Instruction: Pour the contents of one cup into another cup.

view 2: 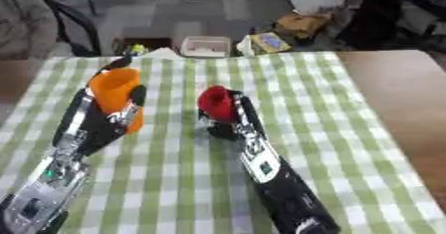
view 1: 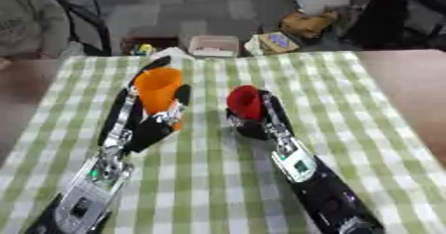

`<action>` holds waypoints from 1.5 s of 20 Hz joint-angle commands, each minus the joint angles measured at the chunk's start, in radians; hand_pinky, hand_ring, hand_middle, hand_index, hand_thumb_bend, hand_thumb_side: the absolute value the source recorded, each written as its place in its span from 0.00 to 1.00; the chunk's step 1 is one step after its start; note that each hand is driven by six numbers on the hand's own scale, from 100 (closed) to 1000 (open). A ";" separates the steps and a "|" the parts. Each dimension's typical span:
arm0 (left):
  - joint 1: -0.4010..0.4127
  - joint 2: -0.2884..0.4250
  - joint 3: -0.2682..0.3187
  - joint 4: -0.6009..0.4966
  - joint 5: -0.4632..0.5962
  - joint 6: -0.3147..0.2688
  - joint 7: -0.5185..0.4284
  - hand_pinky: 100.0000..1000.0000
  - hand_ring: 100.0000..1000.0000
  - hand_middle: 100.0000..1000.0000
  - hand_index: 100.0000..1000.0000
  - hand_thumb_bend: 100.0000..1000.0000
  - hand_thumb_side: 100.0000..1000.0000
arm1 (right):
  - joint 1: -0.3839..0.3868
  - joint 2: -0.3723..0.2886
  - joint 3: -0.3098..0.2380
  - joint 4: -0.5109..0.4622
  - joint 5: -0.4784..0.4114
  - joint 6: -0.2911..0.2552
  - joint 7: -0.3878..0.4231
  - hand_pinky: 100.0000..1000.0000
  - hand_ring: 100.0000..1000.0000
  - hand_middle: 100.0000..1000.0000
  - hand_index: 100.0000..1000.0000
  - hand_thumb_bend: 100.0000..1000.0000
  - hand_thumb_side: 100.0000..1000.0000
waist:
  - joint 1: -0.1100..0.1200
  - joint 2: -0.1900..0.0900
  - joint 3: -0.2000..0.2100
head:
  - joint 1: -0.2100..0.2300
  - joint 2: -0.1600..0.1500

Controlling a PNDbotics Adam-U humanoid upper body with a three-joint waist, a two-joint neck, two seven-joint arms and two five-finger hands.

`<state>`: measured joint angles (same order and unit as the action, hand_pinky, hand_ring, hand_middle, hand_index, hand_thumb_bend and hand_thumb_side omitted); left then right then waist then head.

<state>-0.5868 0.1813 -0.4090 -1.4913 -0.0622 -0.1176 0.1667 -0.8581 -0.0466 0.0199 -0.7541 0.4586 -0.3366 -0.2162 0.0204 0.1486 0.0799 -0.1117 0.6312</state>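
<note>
An orange cup (view 1: 160, 92) is held up in the air above the left middle of the green checked table (view 1: 348, 93). My left hand (view 1: 148, 128) has its fingers curled round it from both sides. A smaller red cup (view 1: 246, 101) sits to its right near the table's centre, with my right hand (view 1: 254, 124) curled round its lower part. The two cups are about a hand's width apart. What either cup holds is hidden from me.
Both black forearms run from the lower edge up to the cups. Past the table's far edge, on the floor, lie a white tray (view 1: 213, 45), a dark box (view 1: 139, 45) and bags. Brown tabletop (view 1: 409, 83) shows on the right.
</note>
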 commanded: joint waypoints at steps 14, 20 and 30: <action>0.022 0.068 -0.075 -0.037 0.001 -0.011 -0.079 0.53 0.32 0.22 0.83 0.00 0.46 | -0.213 -0.121 0.055 -0.076 0.037 -0.037 0.099 0.23 0.14 0.19 0.46 0.00 0.00 | -0.038 -0.040 -0.027 | 0.011 -0.013; 0.018 0.073 -0.081 -0.017 -0.017 -0.033 -0.096 0.54 0.33 0.22 0.83 0.00 0.46 | -0.229 -0.122 0.119 -0.223 -0.018 -0.072 0.158 0.23 0.14 0.19 0.46 0.00 0.00 | -0.049 -0.043 -0.041 | 0.014 -0.020; 0.016 0.071 -0.065 -0.018 -0.012 -0.045 -0.094 0.54 0.33 0.22 0.83 0.00 0.46 | -0.223 -0.130 0.198 -0.415 -0.035 -0.093 0.238 0.24 0.15 0.20 0.47 0.00 0.00 | -0.051 -0.045 -0.040 | 0.013 -0.024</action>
<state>-0.5543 0.2372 -0.4886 -1.4893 -0.0786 -0.1585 0.0719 -1.0566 -0.1541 0.2155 -1.1325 0.4177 -0.4252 0.0126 -0.0330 0.1232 0.0397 -0.0989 0.6213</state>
